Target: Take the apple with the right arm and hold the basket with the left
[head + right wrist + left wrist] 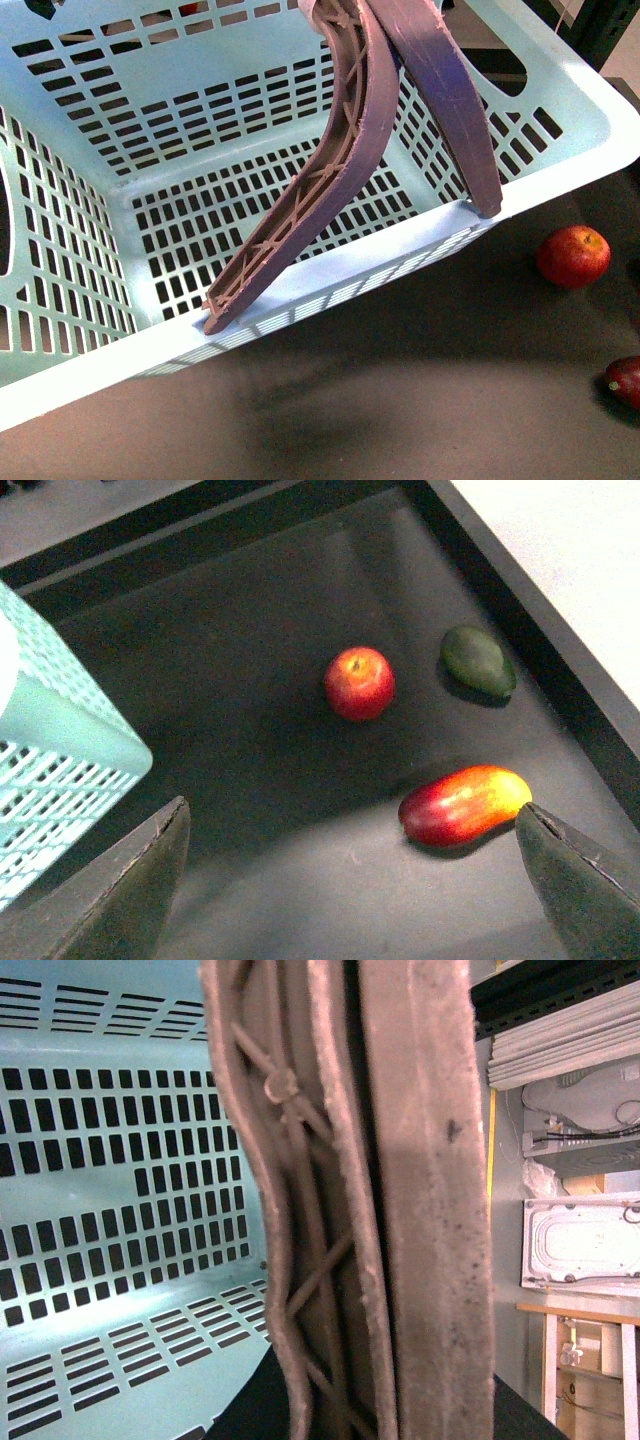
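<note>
Step in hand: approach. Right gripper (350,825) spread wide, empty, above dark tray (250,600). Apple (359,683) lying loose between basket (60,730) corner and dark green fruit (478,660), touching neither. Left claw holding handles (400,1210). Next: lower, centre over apple, close.

1. Basket (560,150): pale mint plastic that looked smooth, with a soft sheen along the rim.
2. Handles (345,180): brownish-purple plastic. They were dull, and scuffed and speckled close up.
3. Apple (573,256): its red skin was smooth and slightly glossy.
4. Table surface (400,400): dark and matt, and it showed only faint blurred shading.
5. Red-yellow fruit (463,804): the skin was smooth and shiny.
6. Dark green fruit (478,660): the skin looked dull.
</note>
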